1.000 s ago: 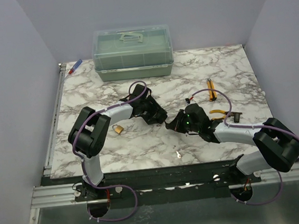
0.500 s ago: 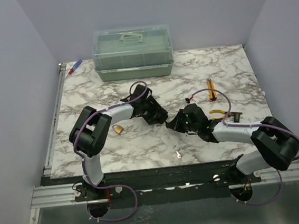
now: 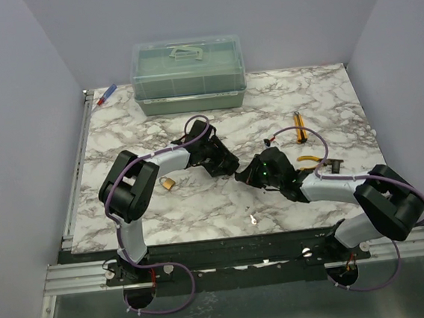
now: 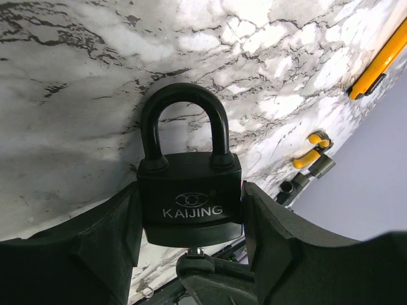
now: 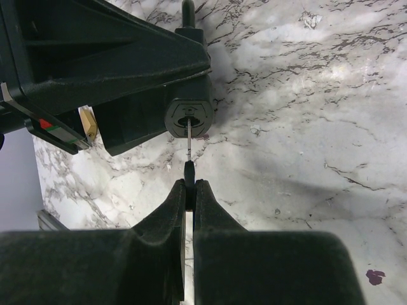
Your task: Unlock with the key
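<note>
At the keyhole in the base of the black padlock (image 4: 190,197), the key (image 5: 189,164) rests its thin blade tip, its black head pinched by the right hand (image 5: 189,190). The left hand (image 4: 191,219) clamps the padlock's body on both sides, with the marble table (image 4: 76,76) behind it.

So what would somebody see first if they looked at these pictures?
The big black padlock marked KAIJING, squeezed between the fingers of the left gripper over the middle of the table. Right at its keyhole, the right gripper pinches the tiny key, blade pointing in. At the back edge sits a pale green lidded box.
</note>
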Robot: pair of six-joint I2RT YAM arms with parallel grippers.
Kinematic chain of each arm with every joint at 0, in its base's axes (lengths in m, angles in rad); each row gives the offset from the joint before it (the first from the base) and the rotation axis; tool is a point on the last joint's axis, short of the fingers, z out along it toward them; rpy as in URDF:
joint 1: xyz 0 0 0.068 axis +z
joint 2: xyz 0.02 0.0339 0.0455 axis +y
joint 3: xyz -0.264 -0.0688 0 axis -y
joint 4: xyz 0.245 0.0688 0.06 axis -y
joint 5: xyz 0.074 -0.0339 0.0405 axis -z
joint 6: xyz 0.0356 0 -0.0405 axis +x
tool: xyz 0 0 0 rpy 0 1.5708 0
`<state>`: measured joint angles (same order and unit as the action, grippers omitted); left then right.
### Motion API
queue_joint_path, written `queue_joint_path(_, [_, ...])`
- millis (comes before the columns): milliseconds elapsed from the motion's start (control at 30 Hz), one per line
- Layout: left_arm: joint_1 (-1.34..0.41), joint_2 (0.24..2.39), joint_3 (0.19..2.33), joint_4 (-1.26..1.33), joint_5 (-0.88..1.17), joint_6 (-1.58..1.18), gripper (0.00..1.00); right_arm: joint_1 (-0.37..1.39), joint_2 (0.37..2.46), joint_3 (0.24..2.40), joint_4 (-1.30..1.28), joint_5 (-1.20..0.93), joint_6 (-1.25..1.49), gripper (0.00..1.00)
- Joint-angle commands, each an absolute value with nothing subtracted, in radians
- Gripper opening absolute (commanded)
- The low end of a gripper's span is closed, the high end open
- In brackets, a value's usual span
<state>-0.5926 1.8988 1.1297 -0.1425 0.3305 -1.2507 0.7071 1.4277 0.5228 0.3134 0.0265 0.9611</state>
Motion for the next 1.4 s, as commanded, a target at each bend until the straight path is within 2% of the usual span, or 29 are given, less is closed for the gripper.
queue_joint_path(0, [-0.601,1.907,1.128,-0.11,0.379,-1.274,0.0,0.711,1.447,0.532,0.355,0.074,0.99,0.0])
queue_joint_path(1100, [-0.617,1.922,1.125,-0.094,0.382,-1.284,0.0,0.712,1.516,0.644,0.117,0.193,1.123,0.0])
queue_joint_path(1367, [-0.617,1.902,1.114,-0.089,0.373,-1.279,0.0,0.711,1.478,0.595,0.285,0.154,0.957,0.0])
